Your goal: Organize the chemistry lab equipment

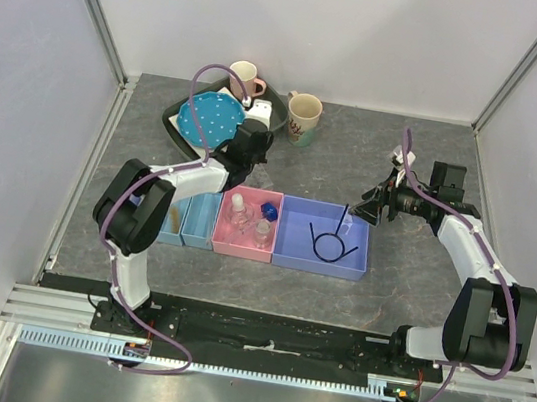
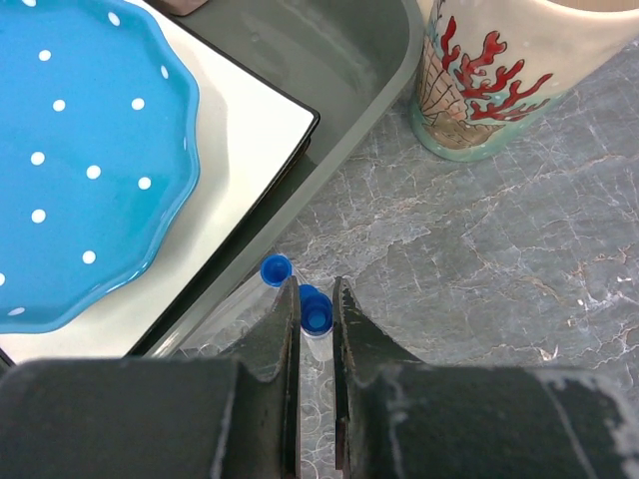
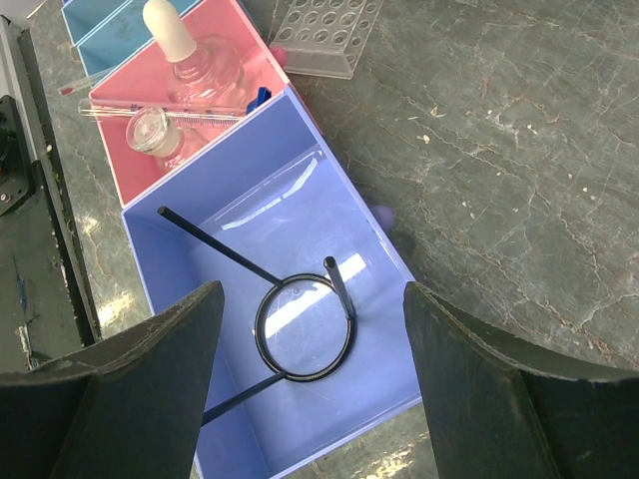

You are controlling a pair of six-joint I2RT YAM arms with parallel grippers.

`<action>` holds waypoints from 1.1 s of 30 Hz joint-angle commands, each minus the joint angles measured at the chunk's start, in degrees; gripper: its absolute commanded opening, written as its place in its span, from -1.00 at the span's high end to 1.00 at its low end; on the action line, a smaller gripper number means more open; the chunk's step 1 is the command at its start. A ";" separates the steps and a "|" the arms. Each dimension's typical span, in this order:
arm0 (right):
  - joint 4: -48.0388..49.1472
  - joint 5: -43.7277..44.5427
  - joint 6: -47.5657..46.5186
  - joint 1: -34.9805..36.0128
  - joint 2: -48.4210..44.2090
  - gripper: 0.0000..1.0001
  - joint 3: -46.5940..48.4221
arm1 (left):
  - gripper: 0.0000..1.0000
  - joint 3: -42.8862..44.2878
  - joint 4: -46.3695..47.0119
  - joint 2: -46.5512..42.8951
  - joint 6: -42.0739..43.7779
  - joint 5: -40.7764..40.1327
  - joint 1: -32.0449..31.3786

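My left pincer nips a tube, my right pincer gapes over a bin
Left fingers stand narrow, clamped on the blue-capped tube, a second capped tube just left of them, beside the grey tray; right jaws stand wide, holding nothing, above the black looped wire lying in the purple bin

My left gripper hangs at the plate's four o'clock edge; my right gripper hovers at the purple bin's one o'clock corner; a black wire lies inside it; touching at its nine o'clock, the pink bin holds bottles and a blue cap.
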 commanded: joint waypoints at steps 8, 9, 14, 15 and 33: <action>-0.62 -1.74 -2.48 -0.16 1.02 -0.60 2.88 | 0.97 2.35 2.52 1.54 -2.99 0.18 0.42; -0.70 -1.83 -2.56 -0.16 1.03 -0.61 2.97 | 0.96 2.35 2.43 1.63 -3.34 0.26 0.51; -1.06 -1.91 -2.83 -0.16 1.03 -0.61 2.97 | 0.96 1.91 2.25 1.28 -5.01 1.23 0.51; -1.06 -2.00 -2.83 -0.16 1.03 -0.61 3.14 | 0.97 1.83 2.25 1.28 -5.19 1.23 0.51; -2.20 -2.44 -3.88 -0.16 1.11 -0.61 3.58 | 0.95 2.26 2.78 2.42 -2.64 -0.79 0.51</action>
